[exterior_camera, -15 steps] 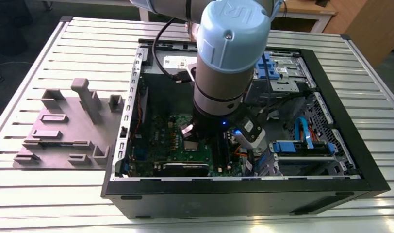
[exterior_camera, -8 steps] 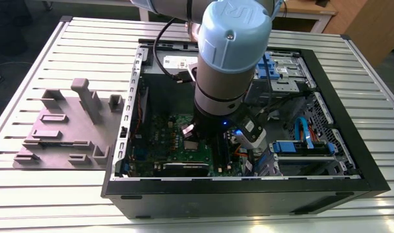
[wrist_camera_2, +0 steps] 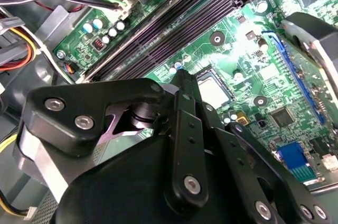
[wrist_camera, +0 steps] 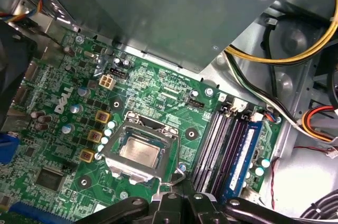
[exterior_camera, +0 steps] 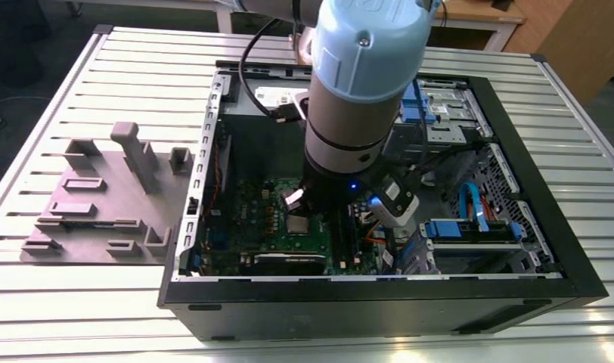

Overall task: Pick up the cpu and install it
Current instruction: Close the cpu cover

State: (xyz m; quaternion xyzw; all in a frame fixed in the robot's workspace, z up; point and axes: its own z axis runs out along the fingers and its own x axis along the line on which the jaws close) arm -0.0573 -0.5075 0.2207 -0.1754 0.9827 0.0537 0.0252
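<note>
The chip [wrist_camera: 140,151] lay flat inside the metal frame [wrist_camera: 138,149] on the green board [wrist_camera: 158,97], out in the board's open middle beside the long dark slots [wrist_camera: 219,147]. Your gripper [wrist_camera: 177,195] hung just above the frame's edge with nothing in it. Its fingers were shut. To do this step well, you needed the chip sitting level and square in its seat, with no corner lifted.

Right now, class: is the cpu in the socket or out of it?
In. In the first wrist view the cpu lies flat inside the socket frame on the motherboard, with the gripper above and apart.
</note>
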